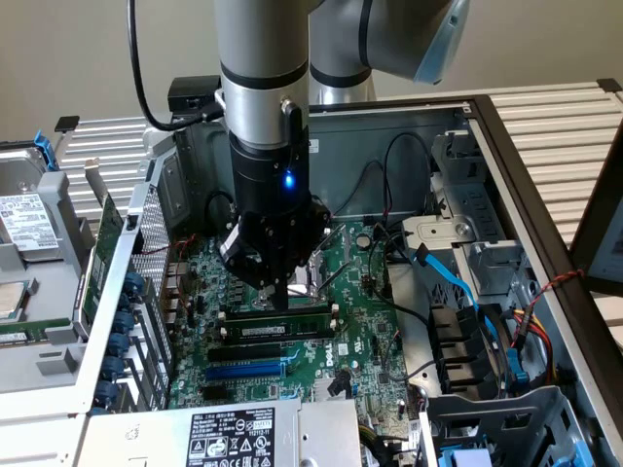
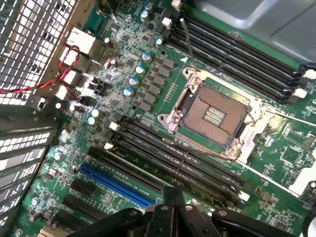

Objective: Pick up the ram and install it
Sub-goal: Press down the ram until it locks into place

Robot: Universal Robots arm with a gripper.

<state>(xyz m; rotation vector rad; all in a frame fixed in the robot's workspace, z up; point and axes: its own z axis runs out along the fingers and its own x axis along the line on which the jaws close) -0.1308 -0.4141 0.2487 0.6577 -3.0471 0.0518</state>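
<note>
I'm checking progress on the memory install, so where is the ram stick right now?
In the exterior view the ram lies along a black slot near the motherboard's middle, just below the shut gripper, with the blue slot on its near side.

A big green circuit board (image 1: 360, 321) lies inside the open grey metal computer case (image 1: 545, 243). A long blue slot (image 2: 118, 185) sits near a square silver socket (image 2: 213, 114).

I can make out little print. A white round Dell mark (image 1: 341, 357) sits on the green motherboard (image 1: 370, 331) near its front edge. The power supply label (image 1: 231, 439) carries certification signs, its lettering too fine to read.
</note>
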